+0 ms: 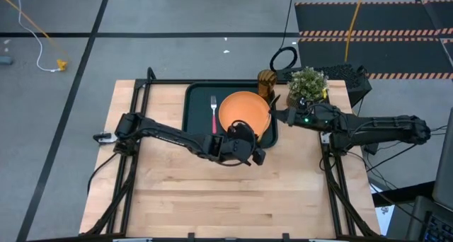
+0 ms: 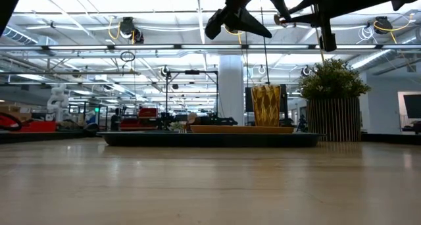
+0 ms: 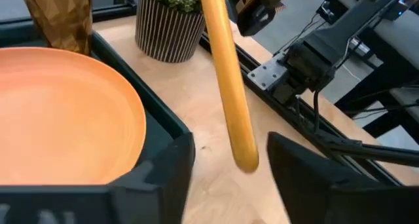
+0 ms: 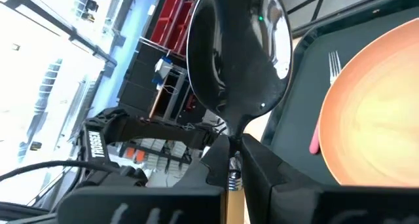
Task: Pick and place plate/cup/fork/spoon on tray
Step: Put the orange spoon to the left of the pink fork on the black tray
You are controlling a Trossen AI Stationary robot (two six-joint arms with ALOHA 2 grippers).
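The dark green tray [image 1: 195,104] holds the orange plate [image 1: 244,113] and the red-handled fork [image 1: 214,113]. The amber cup [image 1: 266,83] stands at the tray's far right corner. My right gripper [image 1: 278,113] is shut on the spoon [image 4: 239,47] above the tray's right rim. The spoon's orange-yellow handle [image 3: 226,73] points toward the near edge, about level. My left gripper [image 1: 255,148] is open at the plate's near right edge. In the left wrist view [image 3: 229,178] its fingers stand on either side of the handle's free end [image 3: 245,158], without touching it. My right gripper pinches the spoon's neck [image 4: 230,129], where the bowl meets the handle, between its two fingers. The fingers come level from the table's right side and lie across the spoon. The spoon is about level and clear of the table, bowl toward the far side, handle reaching toward the near side.
A potted green plant [image 1: 308,83] stands just right of the cup, close behind my right gripper. Bare wooden table [image 1: 212,199] lies toward the near edge.
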